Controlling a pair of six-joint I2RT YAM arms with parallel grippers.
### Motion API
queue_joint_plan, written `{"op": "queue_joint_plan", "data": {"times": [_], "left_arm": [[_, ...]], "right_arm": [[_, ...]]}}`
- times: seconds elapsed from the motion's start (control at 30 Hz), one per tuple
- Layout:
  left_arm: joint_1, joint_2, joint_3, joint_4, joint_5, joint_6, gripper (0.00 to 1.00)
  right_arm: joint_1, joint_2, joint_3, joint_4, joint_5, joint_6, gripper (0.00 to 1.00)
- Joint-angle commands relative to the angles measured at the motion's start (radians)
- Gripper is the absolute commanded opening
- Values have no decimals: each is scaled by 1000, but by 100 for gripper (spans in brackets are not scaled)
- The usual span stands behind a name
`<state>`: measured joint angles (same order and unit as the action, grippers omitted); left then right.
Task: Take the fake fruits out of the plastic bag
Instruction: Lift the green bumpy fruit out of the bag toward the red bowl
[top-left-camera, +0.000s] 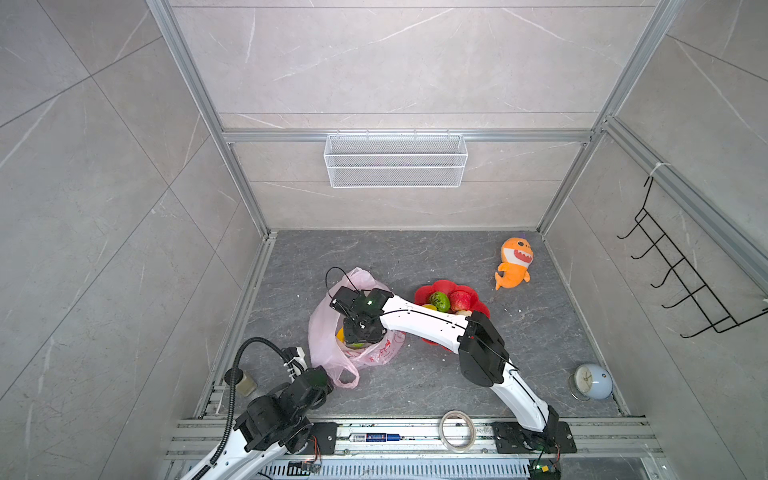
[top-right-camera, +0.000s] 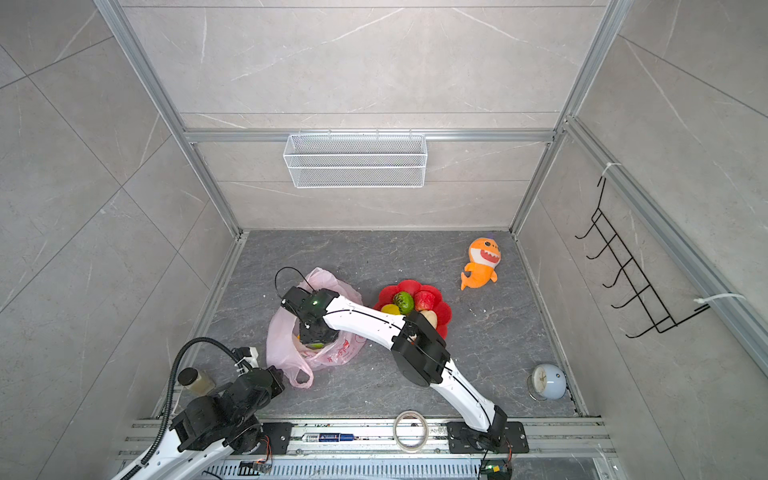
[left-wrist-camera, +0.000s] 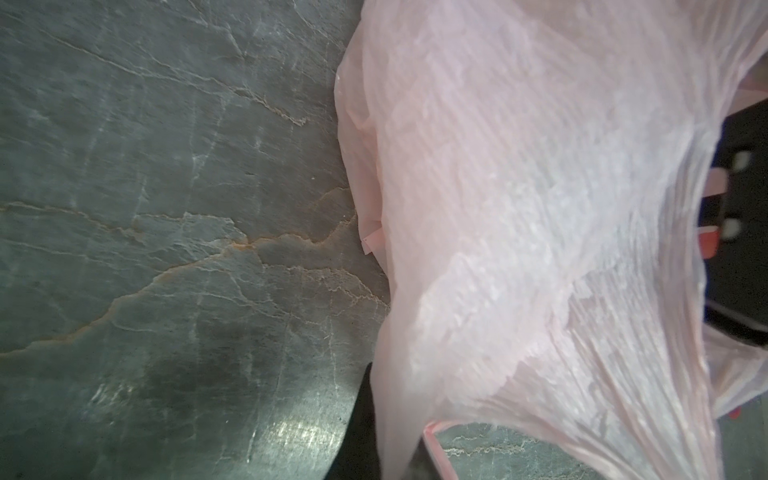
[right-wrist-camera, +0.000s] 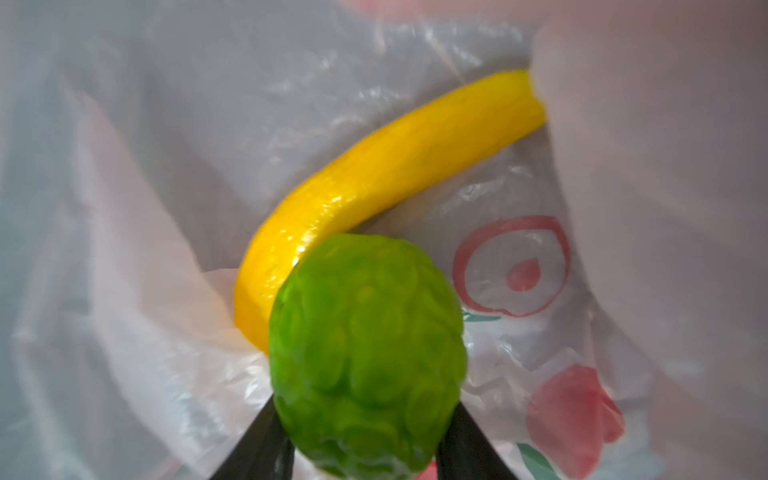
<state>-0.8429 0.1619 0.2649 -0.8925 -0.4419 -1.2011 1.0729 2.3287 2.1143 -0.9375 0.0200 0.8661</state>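
Note:
The pink plastic bag (top-left-camera: 322, 332) (top-right-camera: 280, 338) lies on the dark floor, left of middle in both top views. My right gripper (top-left-camera: 359, 332) (right-wrist-camera: 365, 403) reaches down into its mouth and is shut on a green bumpy fake fruit (right-wrist-camera: 365, 357). A yellow banana (right-wrist-camera: 395, 166) lies behind that fruit on the bag's printed film (right-wrist-camera: 519, 270). My left gripper (top-left-camera: 328, 384) (left-wrist-camera: 392, 449) is shut on the bag's (left-wrist-camera: 540, 208) near handle. A green fruit (top-left-camera: 439, 301), a red one (top-left-camera: 460, 300) and a yellow one (top-right-camera: 390, 309) sit in the red flower-shaped dish (top-left-camera: 440, 286).
An orange plush shark (top-left-camera: 514, 262) lies at the back right. A pale blue clock (top-left-camera: 590, 382) sits front right. A tape roll (top-left-camera: 457, 430) and a marker (top-left-camera: 374, 437) rest on the front rail, with a jar (top-left-camera: 243, 382) at the front left. A wire basket (top-left-camera: 395, 160) hangs on the back wall.

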Motion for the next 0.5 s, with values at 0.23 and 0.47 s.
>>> {"op": "queue_joint_plan", "data": {"times": [0.23,0.47], "left_arm": [[-3,8,11,-6,-26,-3,0],[-3,29,20,35,-57,1,0]], "right_arm": [[-1,-102,110,-45,16,-100,32],[1,-173,142,-88,-13,-169,32]]}}
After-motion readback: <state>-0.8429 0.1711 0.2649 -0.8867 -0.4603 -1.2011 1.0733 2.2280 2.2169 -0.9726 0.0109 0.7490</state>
